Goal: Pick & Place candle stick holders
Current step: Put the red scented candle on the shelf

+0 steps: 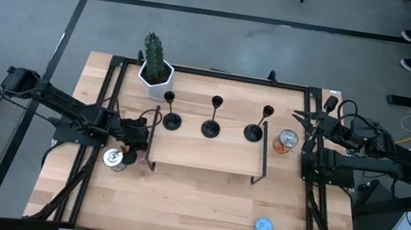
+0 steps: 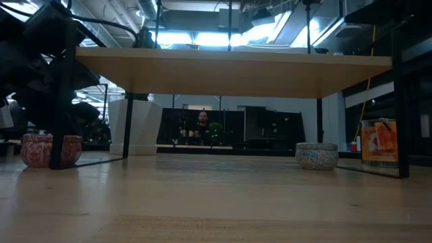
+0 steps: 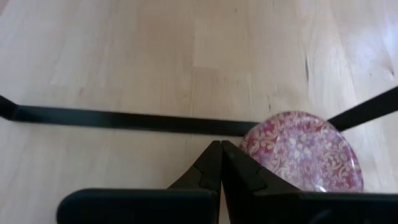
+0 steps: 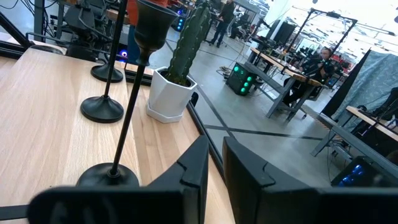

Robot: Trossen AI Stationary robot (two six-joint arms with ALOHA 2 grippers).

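Three slim black candle stick holders stand upright in a row on their round bases, on a raised wooden shelf. The right wrist view shows the nearest one's base and cup. My left gripper is shut and empty, low beside the shelf's left leg, next to a pink tin. My right gripper is slightly open and empty, at the shelf's far right corner, apart from the holders.
A cactus in a white pot stands at the far left. A metal can stands left of the shelf and an orange can right of it. A blue tin lies near the front edge. The shelf's black frame bar crosses ahead of my left gripper.
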